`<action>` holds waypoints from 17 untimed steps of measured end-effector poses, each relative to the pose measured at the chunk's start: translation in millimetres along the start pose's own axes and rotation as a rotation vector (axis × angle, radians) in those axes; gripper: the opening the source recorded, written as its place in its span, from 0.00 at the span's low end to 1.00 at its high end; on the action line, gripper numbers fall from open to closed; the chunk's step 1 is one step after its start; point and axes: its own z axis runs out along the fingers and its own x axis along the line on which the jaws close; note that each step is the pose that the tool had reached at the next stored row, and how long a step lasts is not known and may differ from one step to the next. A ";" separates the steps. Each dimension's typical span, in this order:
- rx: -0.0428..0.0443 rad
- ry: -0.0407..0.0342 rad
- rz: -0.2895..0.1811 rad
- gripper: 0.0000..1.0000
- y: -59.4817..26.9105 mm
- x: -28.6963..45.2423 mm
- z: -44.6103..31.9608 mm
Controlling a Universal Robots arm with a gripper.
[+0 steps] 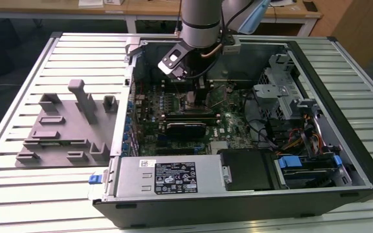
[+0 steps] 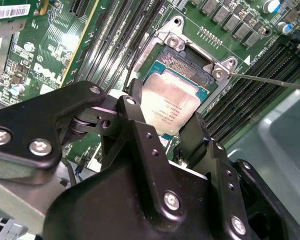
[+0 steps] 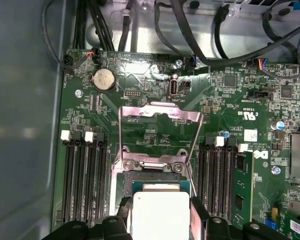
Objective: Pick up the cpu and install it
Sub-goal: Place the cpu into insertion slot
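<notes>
Silvery cpu (image 2: 172,102), black claw (image 2: 165,114), green motherboard (image 3: 110,106), grey tray (image 1: 57,132), pale ribbed table (image 1: 18,194)

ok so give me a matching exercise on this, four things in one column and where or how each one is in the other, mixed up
Things:
1. cpu
2. grey tray
3. coin battery
4. socket's metal frame

Place or state:
A. swung open
B. on the slatted table, outside the computer case
C. gripped by the hand
D. round and silvery, on the green board

Pairs: 1-C, 2-B, 3-D, 4-A
</notes>
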 end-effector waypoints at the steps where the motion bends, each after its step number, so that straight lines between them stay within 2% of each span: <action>1: 0.0002 -0.0004 0.000 0.54 -0.2 0.0 1.6; 12: 0.0004 -0.0010 0.000 0.54 -4.5 0.6 13.2; 17: 0.0003 -0.0009 0.000 0.54 -4.6 0.9 16.1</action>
